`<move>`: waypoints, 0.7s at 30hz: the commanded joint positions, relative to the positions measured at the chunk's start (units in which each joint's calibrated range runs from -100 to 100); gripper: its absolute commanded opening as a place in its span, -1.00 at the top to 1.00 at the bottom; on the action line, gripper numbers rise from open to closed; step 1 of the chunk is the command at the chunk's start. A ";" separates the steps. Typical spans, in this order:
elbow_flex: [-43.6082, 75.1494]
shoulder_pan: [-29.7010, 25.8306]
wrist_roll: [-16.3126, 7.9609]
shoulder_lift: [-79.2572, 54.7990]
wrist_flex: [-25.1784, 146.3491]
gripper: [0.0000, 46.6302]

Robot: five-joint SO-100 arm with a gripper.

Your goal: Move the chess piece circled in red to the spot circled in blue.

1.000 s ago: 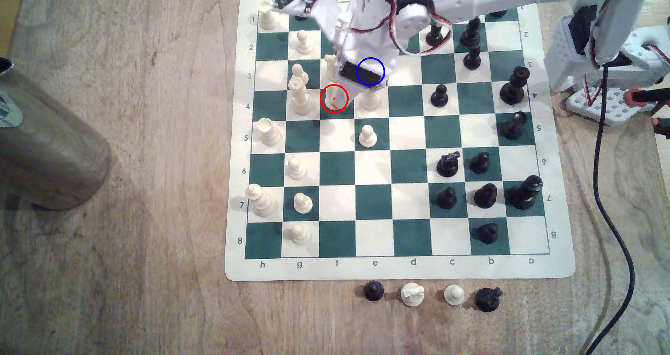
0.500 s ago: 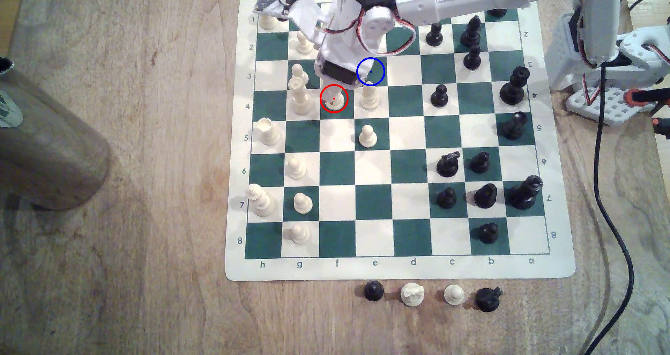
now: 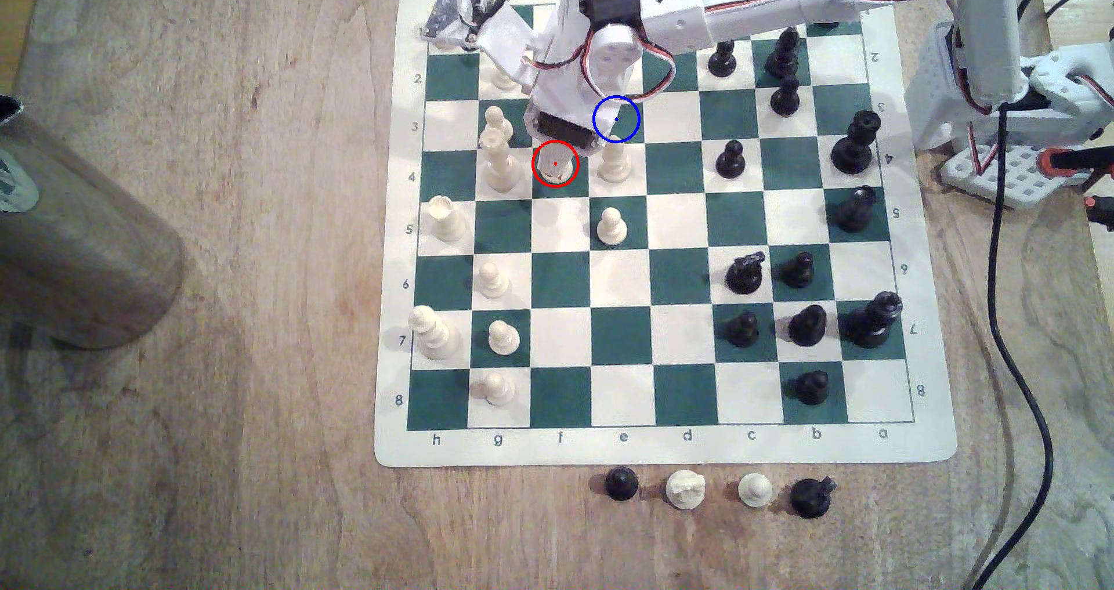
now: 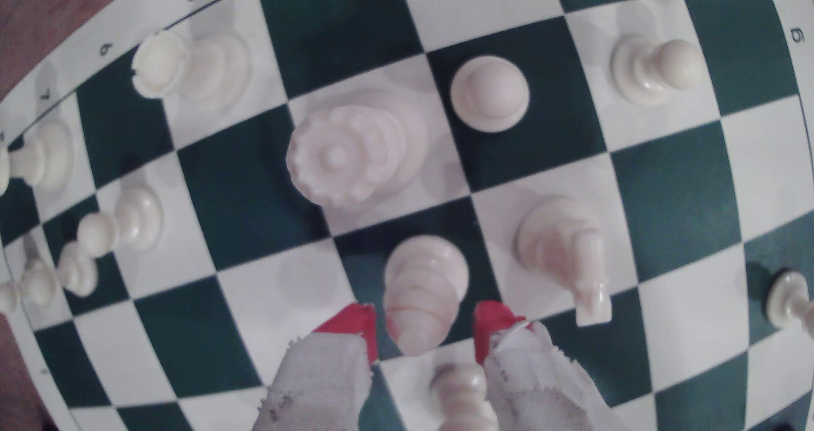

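Observation:
The chess piece (image 3: 556, 173), small and cream-white, stands on the red-ringed green square in the exterior view, mostly covered by my gripper (image 3: 556, 159) coming down over it. The wrist view shows the piece (image 4: 423, 290) upright between my red-tipped fingers (image 4: 359, 325), one on each side with a small gap to each. The gripper (image 4: 425, 329) is open around it. The blue-circled spot (image 3: 628, 130) is the green square one column toward the exterior view's right and one row farther back, partly hidden by my arm.
A tall crowned white piece (image 3: 499, 165) stands close on the exterior view's left of the piece, and a white bishop (image 3: 615, 162) on its right. A white pawn (image 3: 612, 227) sits nearer the front. Captured pieces (image 3: 684, 489) line the board's front edge. A metal cylinder (image 3: 78, 234) lies far left.
My gripper has come down with its fingers around the red-circled piece. The piece has not moved.

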State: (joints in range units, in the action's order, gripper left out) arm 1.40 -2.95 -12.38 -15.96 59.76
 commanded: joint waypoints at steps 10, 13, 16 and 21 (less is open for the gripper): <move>8.12 -0.06 0.39 -1.27 -0.63 0.53; 8.12 0.09 0.49 -1.61 -0.55 0.54; 7.85 0.09 0.49 -1.53 -0.55 0.55; 7.76 -0.22 0.49 -0.85 -0.06 0.62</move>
State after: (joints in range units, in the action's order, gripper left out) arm 5.02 -2.95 -12.09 -19.65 59.76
